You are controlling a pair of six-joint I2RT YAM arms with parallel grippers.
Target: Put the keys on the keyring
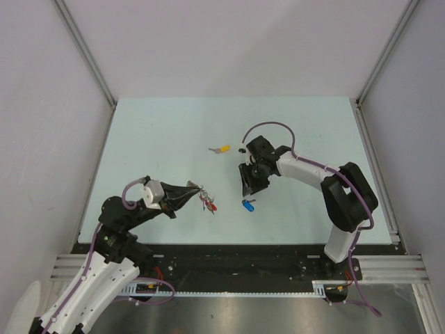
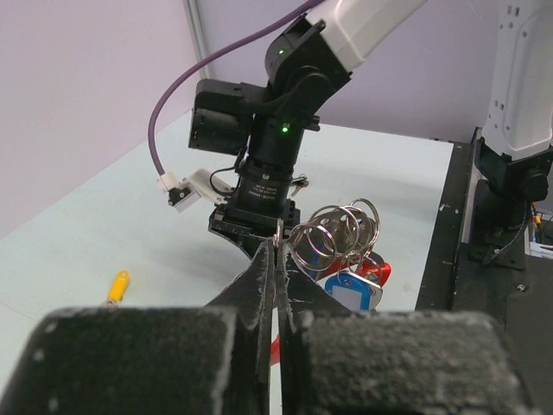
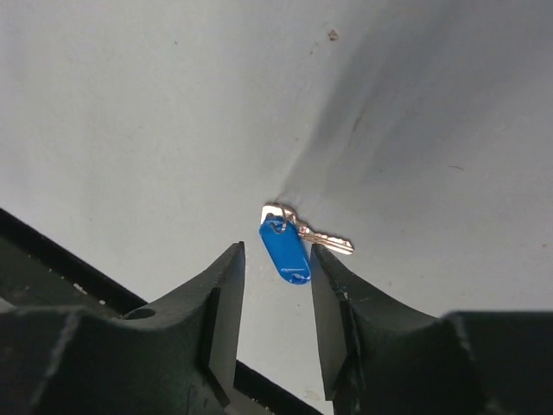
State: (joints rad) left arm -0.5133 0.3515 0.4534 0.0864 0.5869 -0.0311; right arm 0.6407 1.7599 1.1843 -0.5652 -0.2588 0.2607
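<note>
Right gripper (image 3: pixel 275 251) has its fingers spread over the table (image 3: pixel 130 104), and the blue-capped key (image 3: pixel 285 252) lies flat down there, showing right in the gap between the tips. Left gripper (image 2: pixel 278 249) is pressed together, pinching the keyring (image 2: pixel 333 232) up off the table, well apart from that key.

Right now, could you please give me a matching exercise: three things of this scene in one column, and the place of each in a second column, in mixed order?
Things:
1. keyring
2. blue-capped key
3. yellow-capped key

Places:
A. lies alone on the table, farther back
B. pinched in the shut left gripper
C. lies on the table, seen between the fingers of the open right gripper

Pairs: 1-B, 2-C, 3-A
</note>
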